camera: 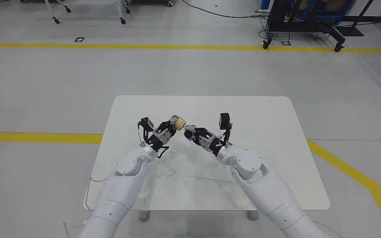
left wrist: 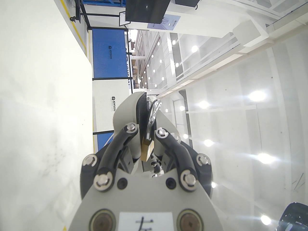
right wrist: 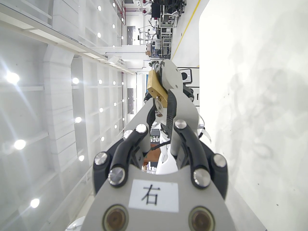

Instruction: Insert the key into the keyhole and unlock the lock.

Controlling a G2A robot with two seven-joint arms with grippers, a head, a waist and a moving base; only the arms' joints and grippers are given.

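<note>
As my left gripper [camera: 172, 125] is clamped on the lock [camera: 178, 123], lifted over the table [camera: 268, 178], and my right gripper [camera: 189, 131] at its 4 o'clock is closing on the key [right wrist: 158, 104] at the lock's base: hold lock rigid, keep key square, push straight, then twist gently.

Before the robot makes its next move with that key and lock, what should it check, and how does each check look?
1. Lock gripped: ok. The left pincer is shut on the lock.
2. Key gripped: not yet. The right pincer is still closing on the key.
3. Key at the keyhole end: ok. It meets the lock's bottom face, opposite the shackle.
4. Key fully in: cannot tell. The joint is hidden.
5. Shackle locked: cannot tell.
6. Both above the table: ok.
</note>
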